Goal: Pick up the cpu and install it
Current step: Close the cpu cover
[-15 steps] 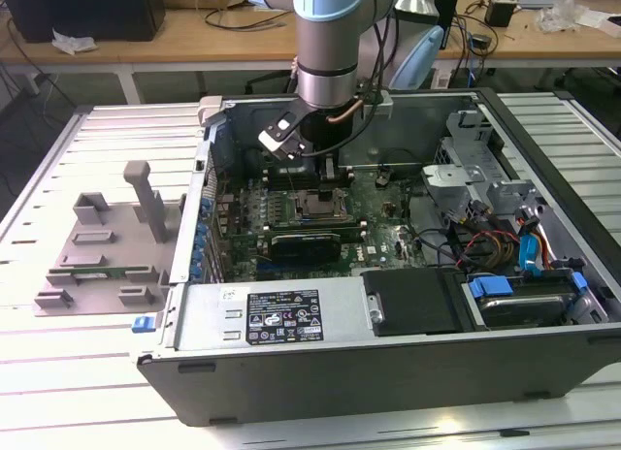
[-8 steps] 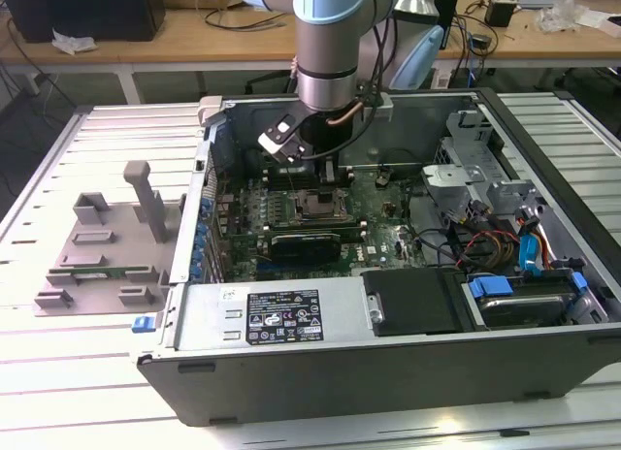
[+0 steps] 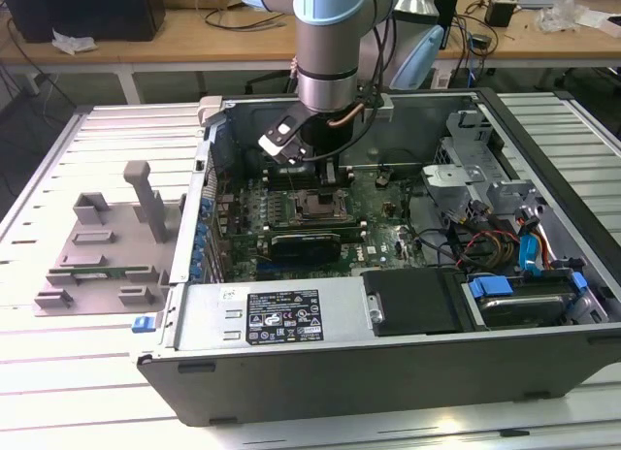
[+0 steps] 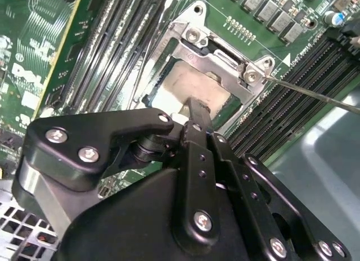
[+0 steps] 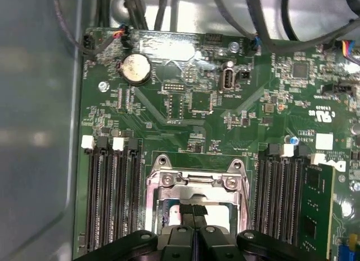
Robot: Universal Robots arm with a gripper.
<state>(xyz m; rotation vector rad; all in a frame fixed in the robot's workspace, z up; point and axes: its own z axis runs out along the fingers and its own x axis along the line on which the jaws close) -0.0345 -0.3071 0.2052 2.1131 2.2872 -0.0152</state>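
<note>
Silver cpu (image 4: 191, 84) lies inside the socket frame (image 4: 225, 59), fingers (image 4: 198, 112) pressed together at its edge.

My gripper (image 5: 194, 209) is matt black with bright silver screw heads. Beneath it the cpu (image 4: 194, 84) shows dull pale silver inside a shiny steel socket frame (image 5: 197, 179), on my deep green motherboard (image 5: 169, 120) threaded with lighter green traces. In the exterior view, a plain grey fixture (image 3: 97, 246) lies at nine o'clock from the socket on the white ribbed table (image 3: 58, 372), with blue cables (image 3: 529, 248) at three o'clock.
</note>
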